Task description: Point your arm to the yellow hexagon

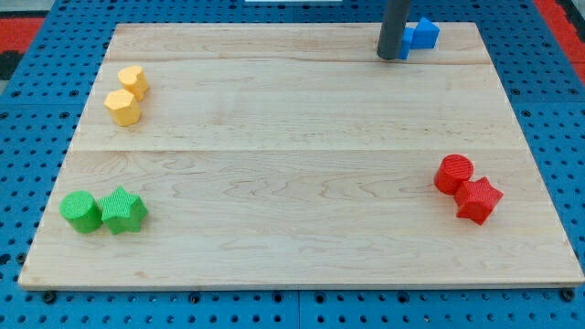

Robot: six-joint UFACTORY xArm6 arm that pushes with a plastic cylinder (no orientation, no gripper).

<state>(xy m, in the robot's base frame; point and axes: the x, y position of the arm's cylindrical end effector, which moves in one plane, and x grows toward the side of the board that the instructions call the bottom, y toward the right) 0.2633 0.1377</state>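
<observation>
The yellow hexagon (122, 107) lies near the board's left edge, towards the view's top. A second yellow block (133, 79), rounded in shape, touches it just above. My tip (391, 57) rests on the board near the view's top edge, right of centre, far to the right of the yellow blocks. It stands just left of a blue block (420, 35) and partly hides it.
A green cylinder (81, 211) and a green star (123, 211) sit together at the bottom left. A red cylinder (453, 174) and a red block (479, 200) sit together at the right. The wooden board (292, 183) lies on a blue pegboard.
</observation>
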